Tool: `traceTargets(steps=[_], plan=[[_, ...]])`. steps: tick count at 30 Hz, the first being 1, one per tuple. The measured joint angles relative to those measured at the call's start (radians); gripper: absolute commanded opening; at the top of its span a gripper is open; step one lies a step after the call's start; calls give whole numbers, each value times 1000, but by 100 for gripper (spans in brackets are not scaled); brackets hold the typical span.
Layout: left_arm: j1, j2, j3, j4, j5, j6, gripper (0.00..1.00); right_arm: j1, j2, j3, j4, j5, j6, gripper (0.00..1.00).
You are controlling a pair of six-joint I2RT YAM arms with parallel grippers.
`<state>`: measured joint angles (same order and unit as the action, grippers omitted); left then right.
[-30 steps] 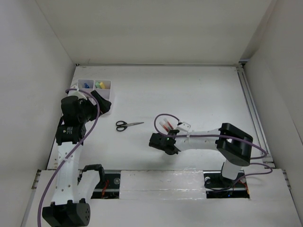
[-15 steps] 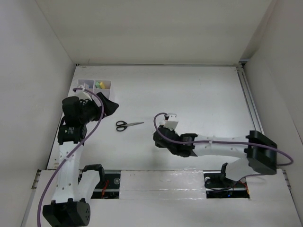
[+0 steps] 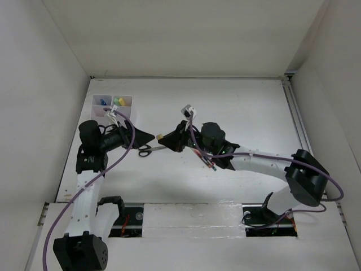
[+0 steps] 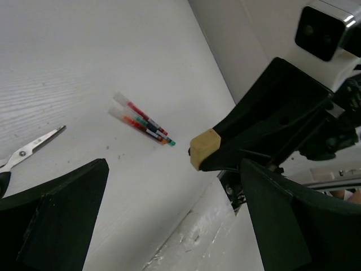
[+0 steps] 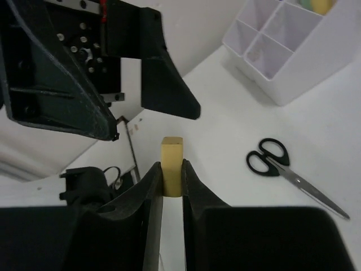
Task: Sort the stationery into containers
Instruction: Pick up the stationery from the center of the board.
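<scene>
Right gripper (image 5: 171,168) clamps the tiny tan block (image 5: 171,148) at its tip. Left gripper (image 4: 172,217) faces it, jaws spread wide and empty. Scissors (image 3: 145,150) lie nearby.

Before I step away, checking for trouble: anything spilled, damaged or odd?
Nothing spilled or damaged. The right gripper pinches the tan block in midair facing the open left gripper; scissors and pens lie loose on the table, outside the organizer.

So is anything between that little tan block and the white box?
Yes, the open left gripper: it faces the block held by the right gripper, and from above it overlaps the box's near side.
</scene>
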<state>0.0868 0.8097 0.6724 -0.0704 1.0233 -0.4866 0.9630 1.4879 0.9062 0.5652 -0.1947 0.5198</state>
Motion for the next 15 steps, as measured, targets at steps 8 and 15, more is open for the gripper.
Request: traceTargets(steps=[8, 15], plan=[[0, -11, -27, 98, 108, -51, 82, -19, 76, 24, 187, -259, 38, 0], [0, -16, -27, 148, 158, -89, 52, -21, 118, 48, 260, -329, 83, 0]])
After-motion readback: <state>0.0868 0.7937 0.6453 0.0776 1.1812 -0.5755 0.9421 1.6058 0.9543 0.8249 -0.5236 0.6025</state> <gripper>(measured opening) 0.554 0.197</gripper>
